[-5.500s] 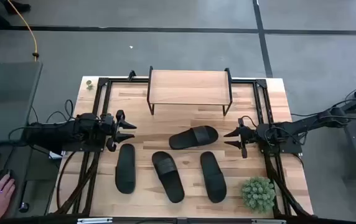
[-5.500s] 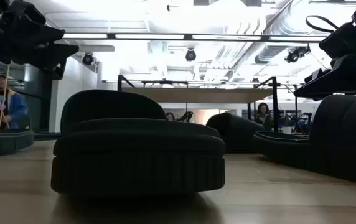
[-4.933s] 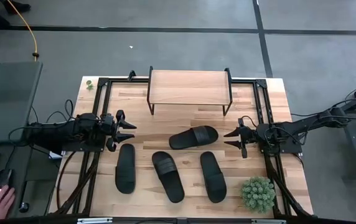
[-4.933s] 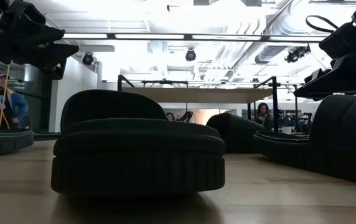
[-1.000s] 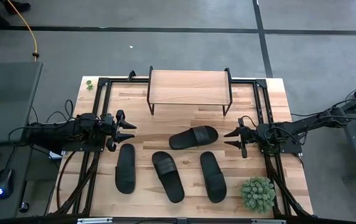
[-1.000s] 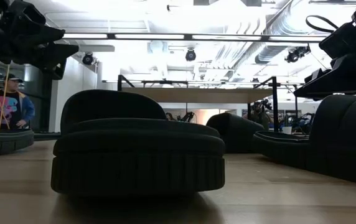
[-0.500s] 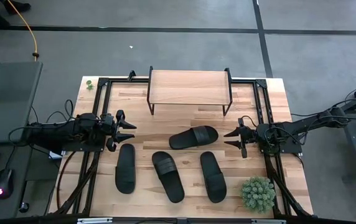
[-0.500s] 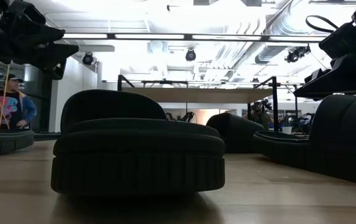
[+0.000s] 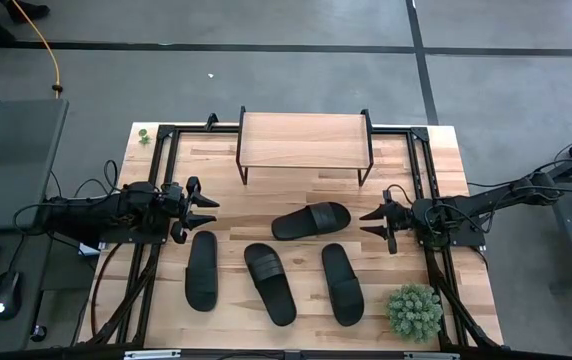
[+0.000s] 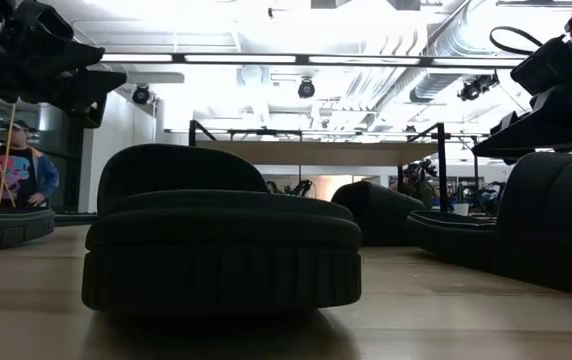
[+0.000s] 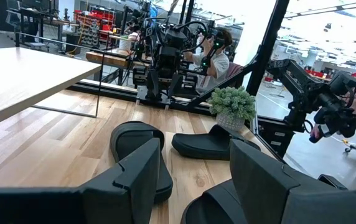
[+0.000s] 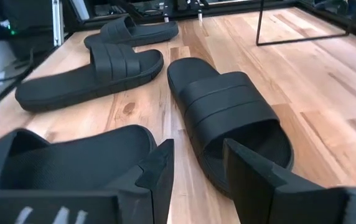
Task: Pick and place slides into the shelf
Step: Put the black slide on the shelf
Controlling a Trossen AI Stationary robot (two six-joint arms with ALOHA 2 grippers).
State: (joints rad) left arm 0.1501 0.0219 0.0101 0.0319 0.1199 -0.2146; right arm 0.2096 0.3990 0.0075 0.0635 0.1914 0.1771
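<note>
Four black slides lie sole-down on the wooden table: one [image 9: 202, 270] at the left, one [image 9: 269, 283] in the middle, one [image 9: 342, 284] at the right, and one [image 9: 311, 220] lying crosswise farther back. The shelf [image 9: 304, 140] stands on its black legs at the table's far edge, its top bare. My left gripper [image 9: 208, 211] hovers open just beyond the left slide's far end, pointing right. My right gripper [image 9: 365, 224] hovers open to the right of the crosswise slide [image 12: 231, 112], pointing left. In the low view the middle slide [image 10: 221, 240] fills the foreground.
A small green plant [image 9: 414, 312] stands at the table's near right corner. Black frame rails [image 9: 156, 190] run along both sides of the table and behind the shelf. Bare wood [image 9: 296, 195] lies between the shelf and the slides. A person [image 10: 11, 165] stands in the room beyond.
</note>
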